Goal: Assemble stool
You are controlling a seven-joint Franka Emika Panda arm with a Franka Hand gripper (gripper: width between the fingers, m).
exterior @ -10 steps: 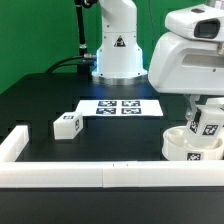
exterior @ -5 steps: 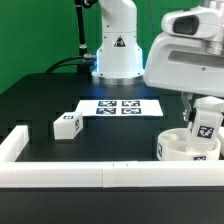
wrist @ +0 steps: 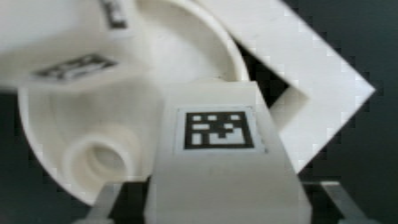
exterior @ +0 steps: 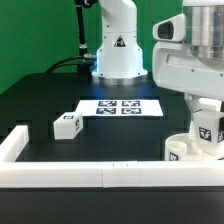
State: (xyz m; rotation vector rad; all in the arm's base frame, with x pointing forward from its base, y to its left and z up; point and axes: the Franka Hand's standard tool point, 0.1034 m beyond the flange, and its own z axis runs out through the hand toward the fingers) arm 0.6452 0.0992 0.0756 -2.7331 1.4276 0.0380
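Note:
My gripper (exterior: 208, 114) is shut on a white stool leg (exterior: 210, 130) with a black-and-white tag and holds it upright over the round white seat (exterior: 190, 152) at the exterior view's right. In the wrist view the held leg (wrist: 222, 140) fills the middle between my two fingers (wrist: 125, 203). The seat (wrist: 80, 125) lies just beyond it, showing a round socket hole (wrist: 102, 160). A second tagged leg (wrist: 80, 62) stands on or by the seat; I cannot tell which. A third leg (exterior: 68, 124) lies loose on the table at the exterior view's left.
The long white U-shaped border rail (exterior: 100, 176) runs along the front and up the left side (exterior: 14, 146), close to the seat; its corner shows in the wrist view (wrist: 311, 75). The marker board (exterior: 120, 107) lies before the robot base (exterior: 115, 50).
My hand has shifted to the exterior view's right and turned, with the leg still held. The leg sits about as high over the seat, which has stayed at about the same spot.

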